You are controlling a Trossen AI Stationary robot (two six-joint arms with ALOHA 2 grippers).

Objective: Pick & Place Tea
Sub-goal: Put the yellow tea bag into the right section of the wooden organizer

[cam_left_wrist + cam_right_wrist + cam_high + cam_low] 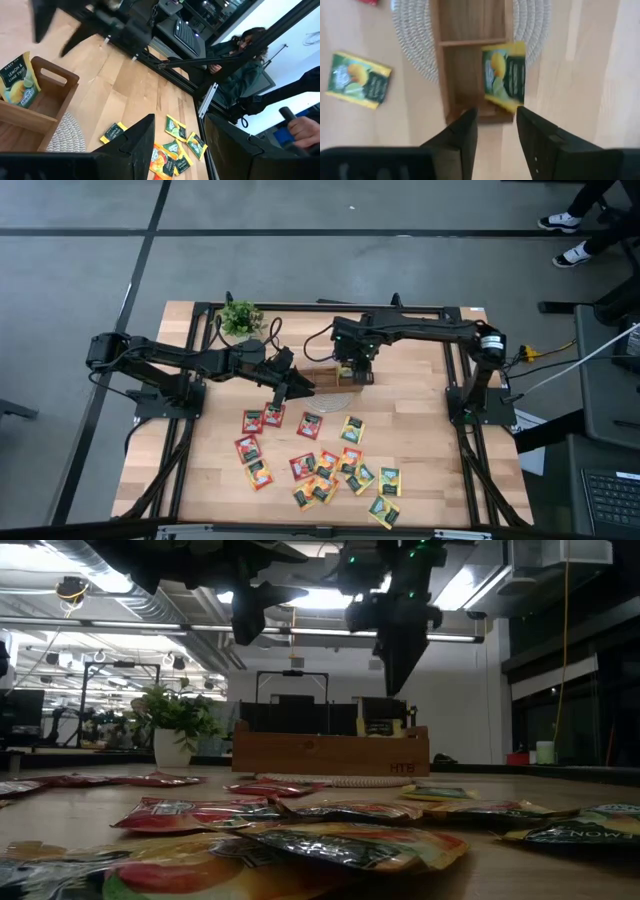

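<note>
Several red, orange and yellow-green tea sachets (352, 430) lie flat on the table's near half. One yellow sachet (505, 75) stands tilted in an end compartment of the wooden tray (442, 75), its upper edge against the tray's side wall. My right gripper (496, 112) hangs open above that compartment, pointing down, with nothing between its fingers. My left gripper (298, 388) waits open and nearly level, just left of the tray (322, 372) and above the table. In the low view the sachet (380, 727) sticks up over the tray's rim.
The tray rests on a round woven mat (412, 35). A small potted plant (240, 318) stands at the far left. Another yellow sachet (357, 80) lies on the table beside the mat. A person (240, 55) is beyond the table's right edge.
</note>
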